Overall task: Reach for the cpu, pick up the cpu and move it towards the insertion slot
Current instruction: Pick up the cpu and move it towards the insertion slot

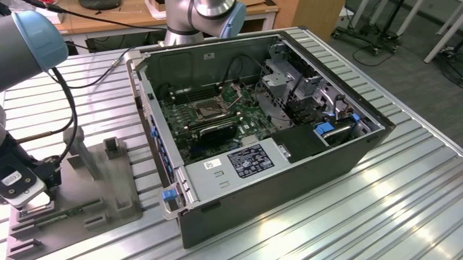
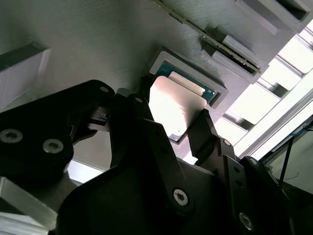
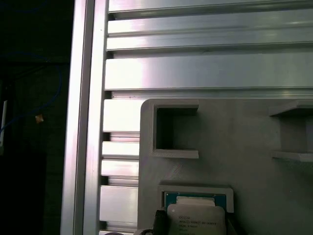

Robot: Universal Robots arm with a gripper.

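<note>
In the second wrist view, the cpu (image 2: 168,95) lies in the shallow square recess of the grey plastic tray (image 2: 98,44). Its pale metal face catches the light and a strip of green edge shows along one side. The gripper (image 2: 173,105) straddles it. The black fingers (image 2: 203,128) meet two opposite edges of the chip with no gap that we can see, so we take them as closed on it.

The first wrist view looks down over the same recess. There the cpu (image 3: 195,219) carries a few lines of small dark print on its face. A dark fingertip (image 3: 159,221) sits right against one edge. Around it are the tray (image 3: 220,132) and the ribbed metal table (image 3: 195,73).

The exterior view adds the wider layout. The gripper (image 1: 30,205) is down at the tray (image 1: 116,181), toward the exterior view's left, and has a white label on its body. A thin green memory stick (image 1: 69,213) lies on the tray just beside it. The open computer case (image 1: 289,179) stands toward the exterior view's right. Inside it is the green motherboard (image 1: 184,135) with the insertion slot (image 1: 210,111), a silvery frame around a dark centre, well apart from the cpu. Near the case's front edge are a black label (image 1: 250,158) with white print and a small white sticker (image 1: 214,164).
</note>
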